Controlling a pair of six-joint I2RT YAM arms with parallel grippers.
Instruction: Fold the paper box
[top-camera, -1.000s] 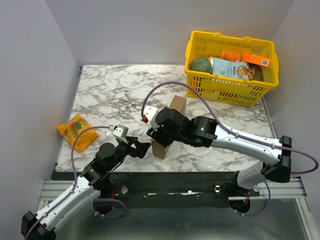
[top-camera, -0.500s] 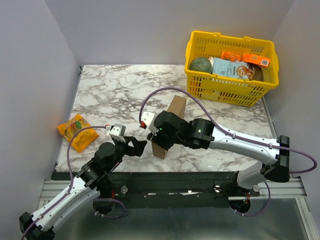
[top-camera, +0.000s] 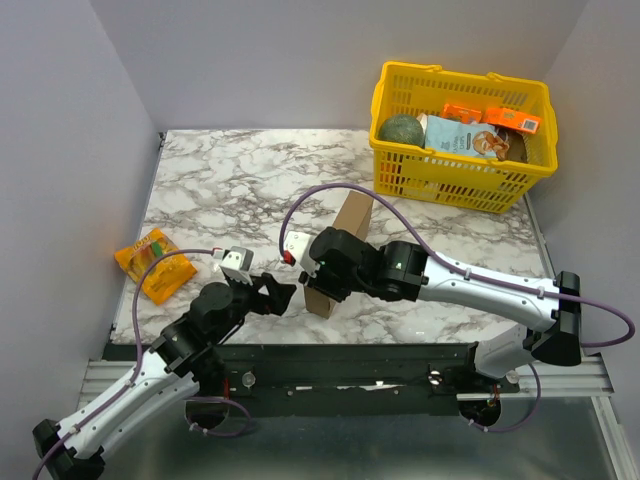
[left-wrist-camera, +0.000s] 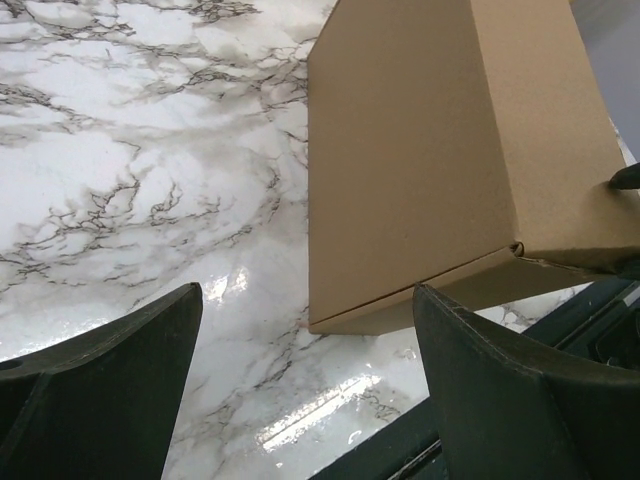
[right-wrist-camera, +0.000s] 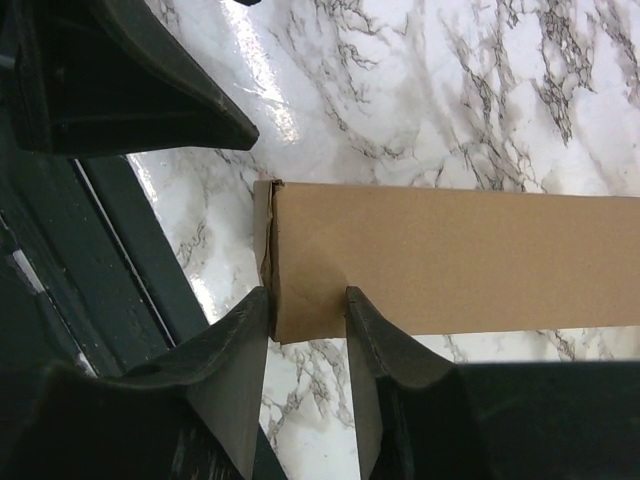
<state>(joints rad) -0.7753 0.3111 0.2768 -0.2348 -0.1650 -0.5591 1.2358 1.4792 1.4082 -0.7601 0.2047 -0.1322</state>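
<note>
While the left black gripper (left-wrist-camera: 305, 300) gapes wide, the right black gripper (right-wrist-camera: 306, 300) straddles an end of the single brown cardboard box (top-camera: 351, 214) near the marble table's (top-camera: 230, 180) front edge, clamp uncertain; one yellow plastic basket (top-camera: 460, 75), far-right corner, holds two orange packets (top-camera: 463, 112).

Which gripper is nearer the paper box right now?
Right. The right gripper straddles the paper box at its near end, fingers on both sides; the left gripper hangs open just left of it, not touching.
</note>
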